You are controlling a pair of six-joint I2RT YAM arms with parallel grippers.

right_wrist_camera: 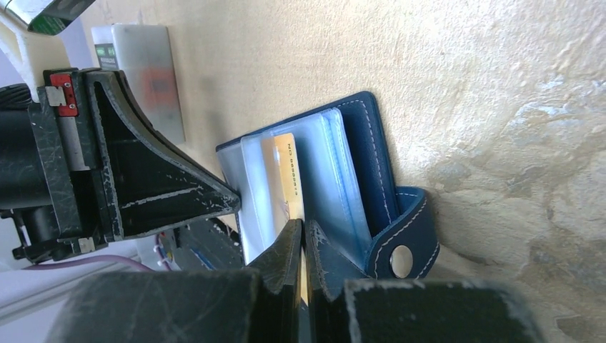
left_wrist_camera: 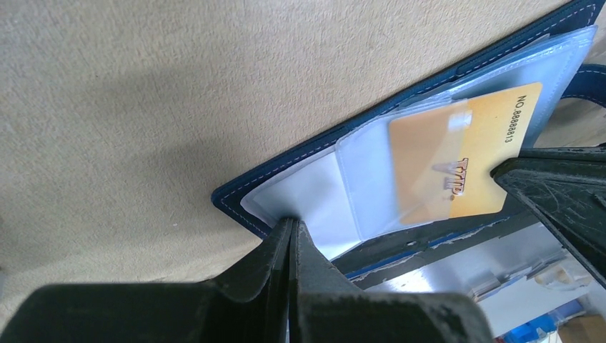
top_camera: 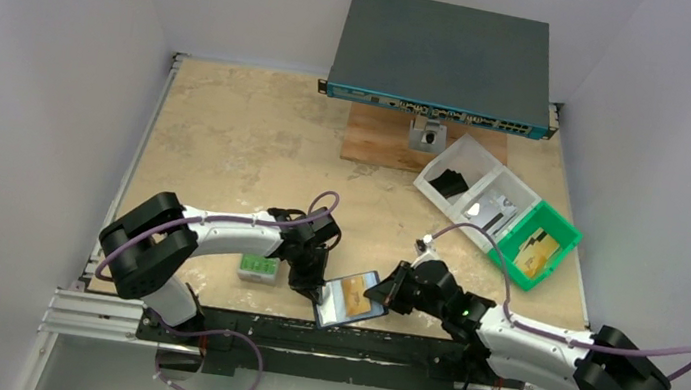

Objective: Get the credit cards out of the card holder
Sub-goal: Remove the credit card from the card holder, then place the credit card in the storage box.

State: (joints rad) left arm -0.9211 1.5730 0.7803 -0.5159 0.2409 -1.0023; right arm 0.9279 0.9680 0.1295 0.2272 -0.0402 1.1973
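The dark navy-blue folding card holder is lying open right at the near edge of the tan mottled tabletop, with bare surface stretching beyond it. The left gripper is pinching the card holder by a clear inner sleeve. The right gripper is clamping a tan-gold credit card that is sticking partly out of its pocket. The fingers are covering the card's end, and the other sleeves' contents are hard to make out.

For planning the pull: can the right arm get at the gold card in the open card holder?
Probably yes: the right claw is shut on the credit card at its edge outside the clear sleeve; the left claw pins the card holder.
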